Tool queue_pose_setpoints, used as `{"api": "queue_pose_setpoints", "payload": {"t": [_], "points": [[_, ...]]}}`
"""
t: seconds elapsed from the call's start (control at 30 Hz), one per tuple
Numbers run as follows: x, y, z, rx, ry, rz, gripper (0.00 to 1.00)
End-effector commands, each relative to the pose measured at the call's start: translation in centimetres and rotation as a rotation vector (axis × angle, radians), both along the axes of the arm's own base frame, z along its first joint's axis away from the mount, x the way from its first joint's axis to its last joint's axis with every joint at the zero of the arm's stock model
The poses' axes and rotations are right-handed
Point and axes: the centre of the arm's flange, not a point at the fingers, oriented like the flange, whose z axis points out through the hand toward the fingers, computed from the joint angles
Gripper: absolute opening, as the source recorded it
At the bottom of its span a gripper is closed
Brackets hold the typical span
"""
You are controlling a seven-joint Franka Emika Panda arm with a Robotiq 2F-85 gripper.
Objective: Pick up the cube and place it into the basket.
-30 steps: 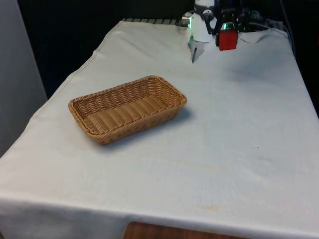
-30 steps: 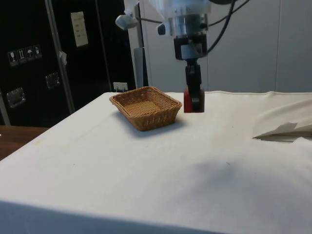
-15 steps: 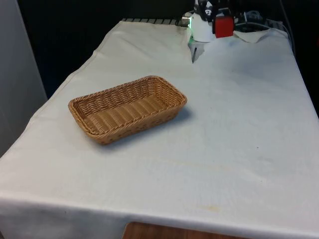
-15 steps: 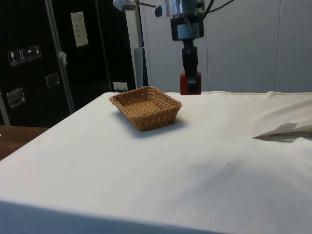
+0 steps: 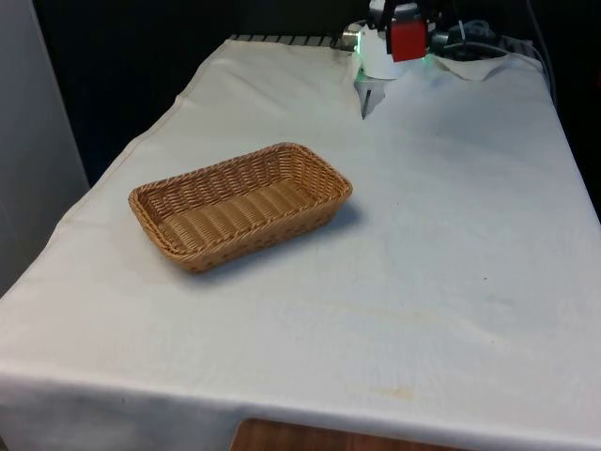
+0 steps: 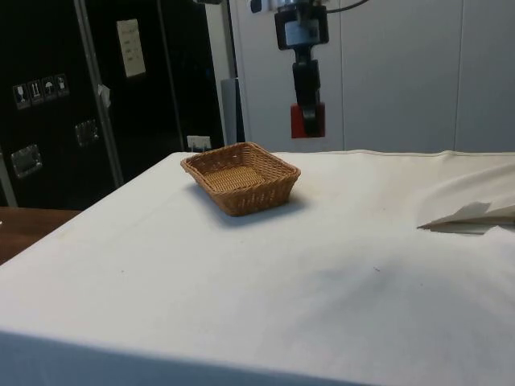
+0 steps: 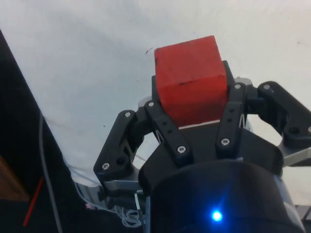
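Front view: the small red wooden cube [image 5: 408, 40] sits up in the air at the far end of the table, well apart from the rectangular woven wicker basket [image 5: 240, 204] nearer on the front view's left. Side view: the black two-finger gripper [image 6: 307, 121] hangs straight down, cube clear above the white tablecloth [image 6: 322, 265]; a pale label on the dark cabinet [image 6: 48, 96] isn't readable. Wrist view: fingers [image 7: 165, 128] clamped on the cube's sides.

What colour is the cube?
Red: the cube shows best in the wrist view.
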Motion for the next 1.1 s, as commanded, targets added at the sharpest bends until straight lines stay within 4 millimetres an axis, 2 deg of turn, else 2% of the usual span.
{"api": "queue_pose_setpoints", "payload": {"t": [0.0,0.4,0.73,0.77,0.8,1.0,1.07], "points": [[0.3,-0.3,0.0,-0.003,0.008,0.0,0.0],[2.0,-0.8,0.2,-0.002,-0.001,-0.007,0.0],[4.8,-1.7,0.2,-0.009,-0.008,-0.022,0.0],[4.3,-1.5,0.2,-0.011,-0.006,-0.019,0.0],[5.1,-1.7,0.3,-0.01,-0.01,-0.022,0.0],[6.6,-2.2,0.3,-0.016,-0.016,-0.03,0.0],[6.6,-2.2,0.3,-0.021,-0.015,-0.032,0.0]]}}
